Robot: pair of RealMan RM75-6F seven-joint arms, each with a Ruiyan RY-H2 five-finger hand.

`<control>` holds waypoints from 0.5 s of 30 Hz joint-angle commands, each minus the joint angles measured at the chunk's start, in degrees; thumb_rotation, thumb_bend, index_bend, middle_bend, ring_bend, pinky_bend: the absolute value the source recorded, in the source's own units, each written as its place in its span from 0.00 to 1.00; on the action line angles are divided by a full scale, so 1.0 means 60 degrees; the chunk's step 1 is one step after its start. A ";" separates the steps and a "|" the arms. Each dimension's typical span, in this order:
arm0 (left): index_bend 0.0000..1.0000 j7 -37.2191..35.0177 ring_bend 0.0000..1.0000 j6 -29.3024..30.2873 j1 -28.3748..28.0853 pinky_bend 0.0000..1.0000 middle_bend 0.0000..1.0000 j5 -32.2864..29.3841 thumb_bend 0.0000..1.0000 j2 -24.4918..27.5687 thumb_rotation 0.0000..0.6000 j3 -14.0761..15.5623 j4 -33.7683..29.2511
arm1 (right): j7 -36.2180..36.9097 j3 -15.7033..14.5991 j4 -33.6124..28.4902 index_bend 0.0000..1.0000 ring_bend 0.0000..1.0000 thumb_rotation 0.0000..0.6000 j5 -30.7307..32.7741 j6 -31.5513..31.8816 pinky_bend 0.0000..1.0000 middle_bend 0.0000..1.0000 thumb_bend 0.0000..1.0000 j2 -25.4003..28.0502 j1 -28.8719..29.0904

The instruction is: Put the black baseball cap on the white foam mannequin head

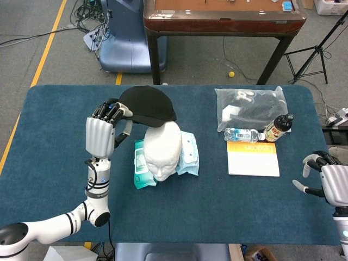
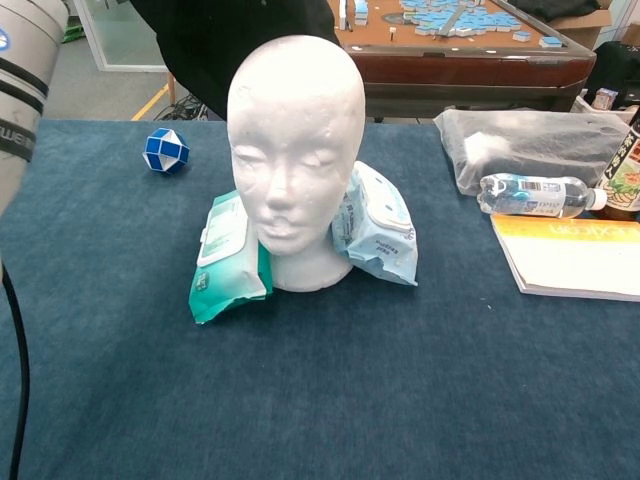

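Note:
My left hand (image 1: pixel 103 130) holds the black baseball cap (image 1: pixel 148 105) by its left edge, raised above the table. The cap hangs just behind and over the top of the white foam mannequin head (image 1: pixel 162 147), which stands upright mid-table facing me. In the chest view the cap (image 2: pixel 220 45) fills the upper left behind the mannequin head (image 2: pixel 292 150), and only my left forearm (image 2: pixel 25 90) shows. Far off at the table's right front edge, my right hand (image 1: pixel 329 179) holds nothing, its fingers spread.
Two wet-wipe packs, green (image 2: pixel 228 260) and light blue (image 2: pixel 375 225), lean against the mannequin's base. A blue-white puzzle ball (image 2: pixel 164 150) lies at left. On the right are a plastic bag (image 1: pixel 250 107), a water bottle (image 1: pixel 243 134), a dark bottle (image 1: pixel 278 128) and a booklet (image 1: pixel 253 158).

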 commanded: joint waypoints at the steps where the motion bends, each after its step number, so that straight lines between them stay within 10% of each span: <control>1: 0.85 0.0005 0.31 -0.0046 -0.0142 0.48 0.51 0.0008 0.54 -0.0208 1.00 0.0016 0.0174 | 0.0055 0.0024 0.0018 0.66 0.24 1.00 0.0028 0.0014 0.32 0.44 0.00 0.0026 -0.0009; 15: 0.86 0.0812 0.31 0.0641 0.0003 0.48 0.51 0.0918 0.53 -0.0546 1.00 0.0731 -0.0692 | 0.0111 0.0039 0.0042 0.66 0.24 1.00 0.0037 0.0008 0.32 0.44 0.00 0.0026 -0.0011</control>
